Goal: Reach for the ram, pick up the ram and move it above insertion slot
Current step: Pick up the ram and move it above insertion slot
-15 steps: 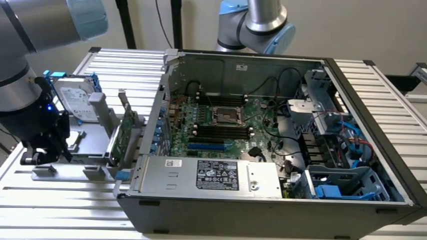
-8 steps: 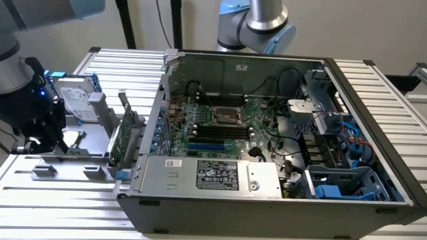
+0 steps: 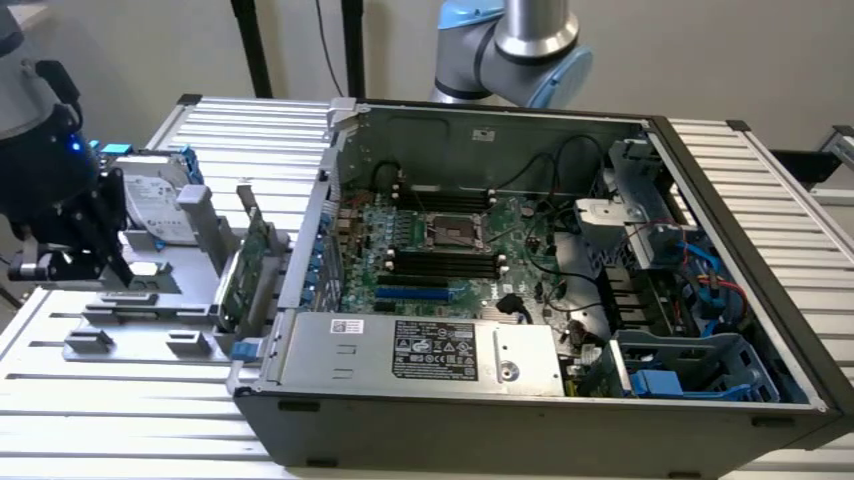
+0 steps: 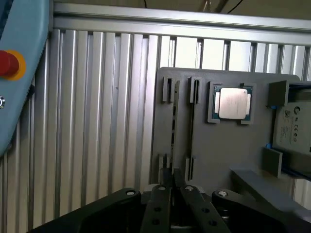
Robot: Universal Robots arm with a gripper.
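on the exterior view's left, one dark end effector (image 3: 94, 265) hangs over one grey fixture tray (image 3: 147, 300), which sits on the ribbed metal bench (image 3: 80, 400). the tray holds one silver hard drive (image 3: 154, 205) with blue rails at its far end. it also holds one broad green expansion card (image 3: 247, 270), standing upright on the side nearest the computer. to the right stands one open computer case (image 3: 534, 410). in it lie one green motherboard (image 3: 441, 240) with a bank of dark insertion slots (image 3: 441, 263) near its middle, and one grey power supply (image 3: 414, 350) along the near wall. above the case's far wall, one arm joint (image 3: 514, 40) with blue caps shows.

in the wrist view the tray carries four small slotted clips (image 4: 167, 90) in two pairs, and one square processor chip (image 4: 233, 103) in its own pocket. the ram (image 4: 174, 124), one thin stick seen edge-on, is lifted clear of the pair of clips farther from the processor. the end effector's two fingers (image 4: 158, 206) are pressed close together. whether they touch the ram cannot be told.
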